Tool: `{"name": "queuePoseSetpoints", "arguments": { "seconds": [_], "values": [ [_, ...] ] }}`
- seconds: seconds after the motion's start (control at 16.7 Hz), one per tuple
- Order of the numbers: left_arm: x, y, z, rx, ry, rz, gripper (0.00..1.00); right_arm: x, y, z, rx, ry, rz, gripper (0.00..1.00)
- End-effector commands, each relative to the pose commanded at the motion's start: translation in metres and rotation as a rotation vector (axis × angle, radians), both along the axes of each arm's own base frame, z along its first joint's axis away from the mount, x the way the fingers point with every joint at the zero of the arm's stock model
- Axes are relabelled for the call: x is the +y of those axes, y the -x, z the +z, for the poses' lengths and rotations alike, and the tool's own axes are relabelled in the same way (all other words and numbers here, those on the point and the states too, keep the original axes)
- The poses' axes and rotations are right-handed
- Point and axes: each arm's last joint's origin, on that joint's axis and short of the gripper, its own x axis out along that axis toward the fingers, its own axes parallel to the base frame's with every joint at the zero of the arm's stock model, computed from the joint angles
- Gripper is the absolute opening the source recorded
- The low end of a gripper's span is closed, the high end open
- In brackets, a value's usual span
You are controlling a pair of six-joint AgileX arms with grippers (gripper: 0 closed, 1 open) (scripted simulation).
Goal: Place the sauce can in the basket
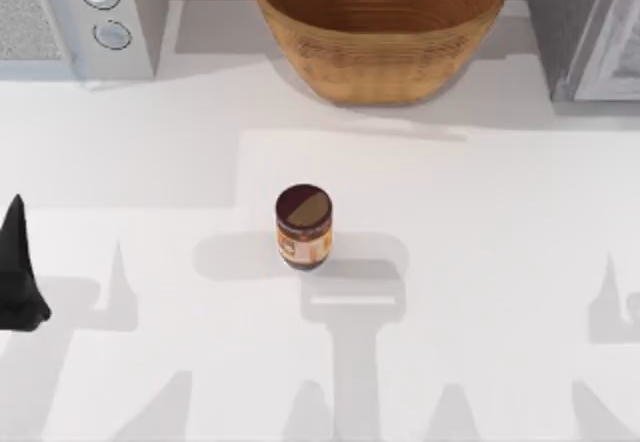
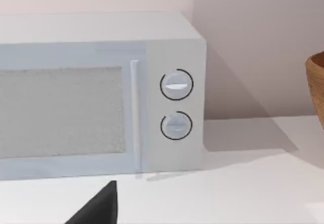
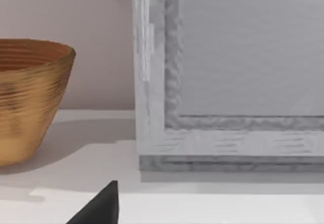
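The sauce can (image 1: 303, 226) stands upright near the middle of the white table, with a dark maroon top and an orange and cream label. The basket (image 1: 380, 24), a large tan wicker bowl, sits at the back centre, well behind the can; its rim also appears as basket (image 2: 316, 84) and basket (image 3: 30, 95) in the wrist views. My left gripper (image 1: 18, 272) is a black shape at the table's far left edge, far from the can. A black tip of it, the left gripper (image 2: 98, 206), faces the microwave. A black tip of my right gripper (image 3: 98, 206) faces a grey cabinet.
A white microwave (image 1: 75, 17) with two round knobs stands at the back left, also seen as microwave (image 2: 101, 92). A grey cabinet (image 1: 590, 27) stands at the back right, seen close as cabinet (image 3: 233, 77). Open tabletop lies around the can.
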Motion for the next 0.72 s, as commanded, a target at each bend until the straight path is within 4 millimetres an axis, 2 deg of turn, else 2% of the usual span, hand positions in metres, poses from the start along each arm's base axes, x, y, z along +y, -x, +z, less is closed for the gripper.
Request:
{"name": "queuePoseSetpoints", "arguments": {
  "seconds": [0.18,0.36,0.54,0.72],
  "values": [
    [-0.004,-0.016,0.017,-0.006,-0.008,-0.116,1.00,0.000,0.000,0.000,0.000,0.000,0.000,1.00],
    [-0.009,-0.043,0.033,-0.013,-0.016,-0.264,1.00,0.000,0.000,0.000,0.000,0.000,0.000,1.00],
    [-0.015,-0.081,0.039,-0.019,-0.024,-0.434,1.00,0.000,0.000,0.000,0.000,0.000,0.000,1.00],
    [-0.023,-0.125,0.029,-0.021,-0.028,-0.618,1.00,0.000,0.000,0.000,0.000,0.000,0.000,1.00]
  ]
}}
